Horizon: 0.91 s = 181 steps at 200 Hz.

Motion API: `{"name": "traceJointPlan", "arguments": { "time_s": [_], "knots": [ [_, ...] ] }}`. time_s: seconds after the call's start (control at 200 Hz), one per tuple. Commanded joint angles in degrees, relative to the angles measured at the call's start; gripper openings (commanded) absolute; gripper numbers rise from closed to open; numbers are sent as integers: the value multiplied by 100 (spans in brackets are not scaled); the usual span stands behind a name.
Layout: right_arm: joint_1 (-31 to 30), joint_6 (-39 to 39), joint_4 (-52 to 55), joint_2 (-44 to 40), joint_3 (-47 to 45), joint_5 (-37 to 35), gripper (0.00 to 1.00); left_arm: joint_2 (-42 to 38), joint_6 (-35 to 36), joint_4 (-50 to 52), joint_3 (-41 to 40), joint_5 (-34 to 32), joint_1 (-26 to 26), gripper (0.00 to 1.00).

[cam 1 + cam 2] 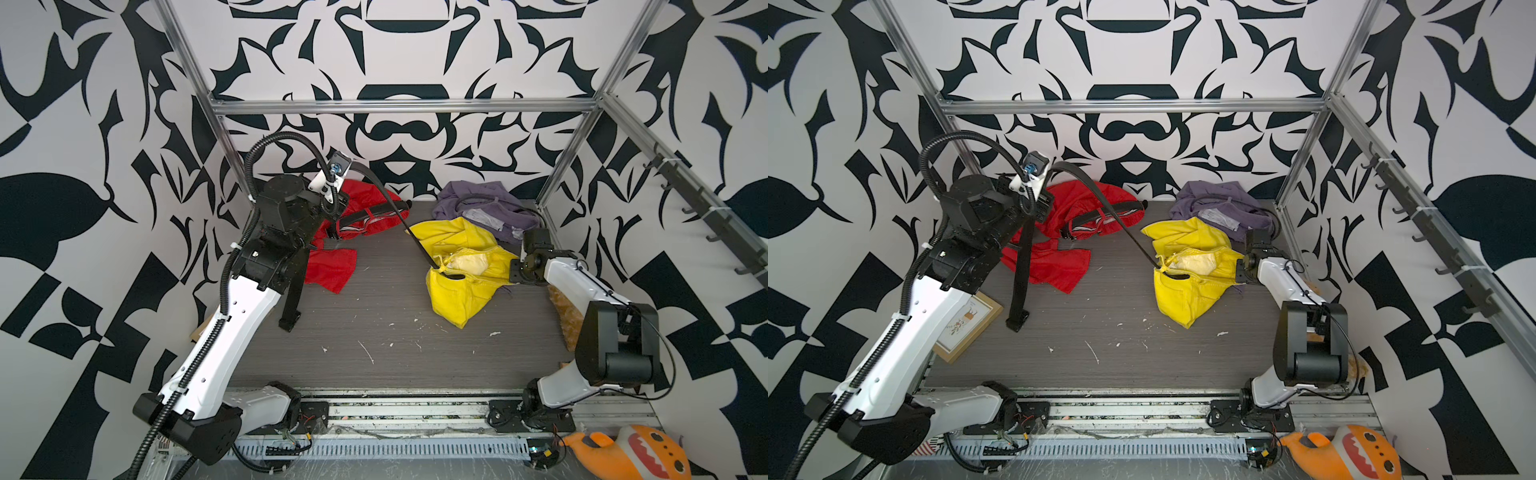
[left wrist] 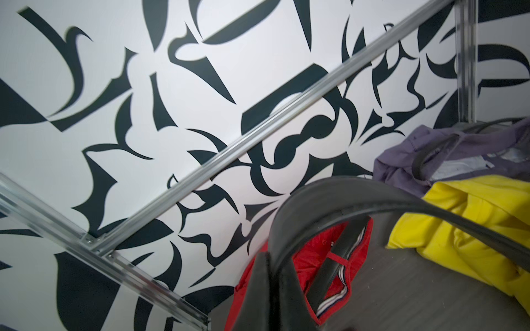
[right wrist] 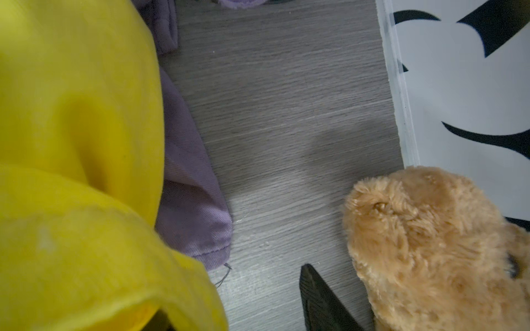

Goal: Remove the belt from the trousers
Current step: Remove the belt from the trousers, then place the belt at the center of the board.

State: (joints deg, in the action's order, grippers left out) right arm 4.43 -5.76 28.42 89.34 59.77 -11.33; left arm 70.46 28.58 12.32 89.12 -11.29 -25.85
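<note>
Left gripper (image 2: 271, 275) is clamped on the long black belt (image 1: 424, 250), held high, with the strap arching loosely down into the crumpled yellow trousers (image 1: 457, 295). Right gripper (image 1: 513, 272) sits at their edge, grip unclear. If they're unpinned, I reckon the trousers drag along with the belt

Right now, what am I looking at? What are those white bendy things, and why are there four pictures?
Those are two robot arms with pinching grippers for hands. Two pictures look down from a camera overhead; the other two come from little cameras on each arm's wrist. On the grey table lie red trousers, purple trousers and yellow trousers, plus a fluffy teddy bear by the wall. The left gripper, up high, is pinched shut on a black belt, which stretches down into the yellow trousers' waistband. The right gripper sits at the yellow trousers with its fingers apart, seemingly pinching nothing.
</note>
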Motion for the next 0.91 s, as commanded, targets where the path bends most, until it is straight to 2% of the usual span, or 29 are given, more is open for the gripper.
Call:
{"name": "traceJointPlan", "arguments": {
  "time_s": [0.0, 0.2, 0.34, 0.64, 0.73, 0.9],
  "knots": [
    [11, 31, -54, -19, 18, -222, 58, -102, -28, -677, 417, 46, 76, 0],
    [32, 42, -36, 52, 17, -238, 58, -124, -208, -1018, 558, 133, 498, 0],
    [78, 43, -20, 105, 17, -266, 58, -51, -314, -1117, 805, 133, 582, 0],
    [252, 13, -52, 211, -88, -216, 58, -66, -1202, -1293, 1011, 281, 1534, 0],
    [251, -9, -52, 177, -75, -99, 58, -85, -1463, -1227, 1013, 642, 1562, 0],
    [239, -74, 47, -29, -44, -27, 58, 101, -2643, -1047, 1016, 1767, 1473, 0]
  ]
}}
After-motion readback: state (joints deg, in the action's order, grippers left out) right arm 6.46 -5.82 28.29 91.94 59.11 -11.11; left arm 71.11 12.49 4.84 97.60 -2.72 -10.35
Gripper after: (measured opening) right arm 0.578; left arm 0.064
